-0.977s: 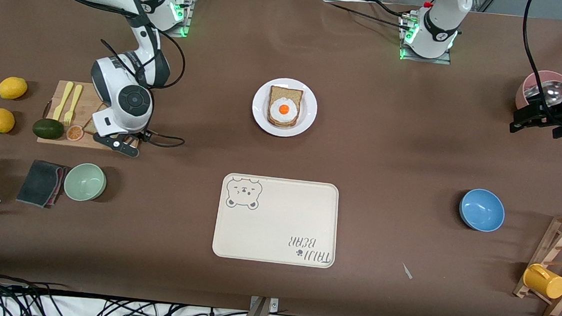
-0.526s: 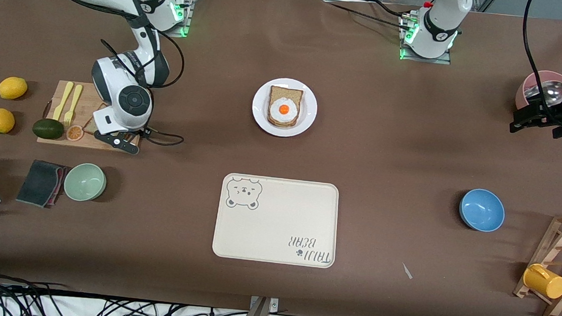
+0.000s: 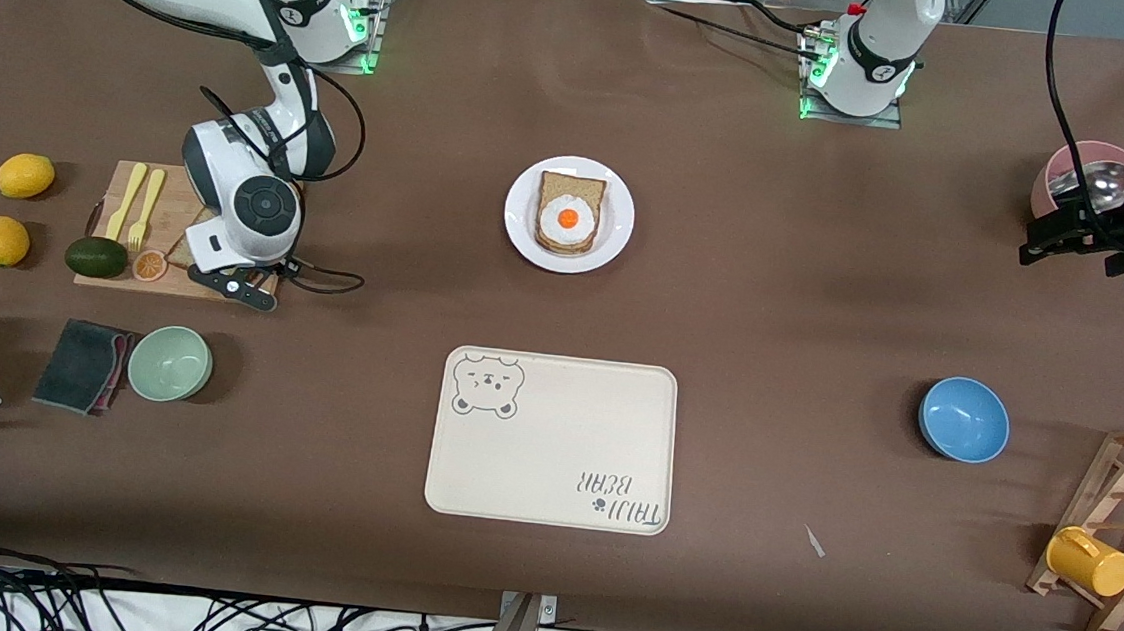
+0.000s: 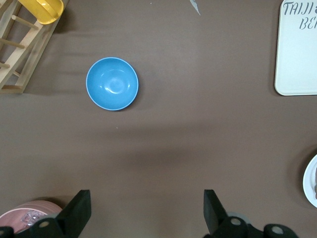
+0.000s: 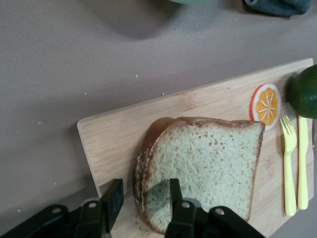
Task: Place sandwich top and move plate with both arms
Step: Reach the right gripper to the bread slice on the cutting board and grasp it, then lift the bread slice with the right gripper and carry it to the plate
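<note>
On cutting board (image 5: 119, 134), right claw (image 5: 143, 198) closing on sandwich top (image 5: 203, 173), mostly hidden in front view; left claw (image 4: 146, 210) wide

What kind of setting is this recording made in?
Likely a robot lab's mock kitchen table: a brown-covered table with bolted arm bases, a cutting board with fruit, and a plate bearing egg-topped bread.

Robot lab w/ mock kitchen: bolted arm bases (image 3: 857, 78), loose cables (image 3: 48, 596), toy food on brown table (image 3: 774, 302).
</note>
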`<action>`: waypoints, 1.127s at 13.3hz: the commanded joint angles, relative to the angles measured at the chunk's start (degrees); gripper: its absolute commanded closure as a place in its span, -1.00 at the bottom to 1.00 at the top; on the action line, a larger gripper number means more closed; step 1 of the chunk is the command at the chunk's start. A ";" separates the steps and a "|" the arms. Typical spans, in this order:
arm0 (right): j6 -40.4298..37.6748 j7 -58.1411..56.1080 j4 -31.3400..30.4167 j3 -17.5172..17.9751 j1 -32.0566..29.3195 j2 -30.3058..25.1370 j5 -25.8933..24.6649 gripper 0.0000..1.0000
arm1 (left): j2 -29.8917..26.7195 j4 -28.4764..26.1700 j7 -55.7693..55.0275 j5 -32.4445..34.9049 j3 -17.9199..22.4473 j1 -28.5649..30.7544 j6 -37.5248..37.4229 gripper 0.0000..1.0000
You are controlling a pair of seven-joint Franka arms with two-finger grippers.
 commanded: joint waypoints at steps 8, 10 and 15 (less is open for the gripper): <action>1.06 -0.97 -0.21 0.05 -1.00 -0.06 -1.32 1.00 | 0.06 0.59 -0.19 0.46 -0.41 0.35 -0.79 -1.00; -1.12 -2.64 2.33 0.05 -1.00 -0.23 -0.70 1.00 | 0.06 0.59 -0.19 0.46 -0.41 0.35 -0.79 -1.00; -10.08 -4.14 7.17 1.98 -0.56 -0.24 4.83 1.00 | 0.06 0.59 -0.28 0.46 -0.41 0.35 -0.79 -1.00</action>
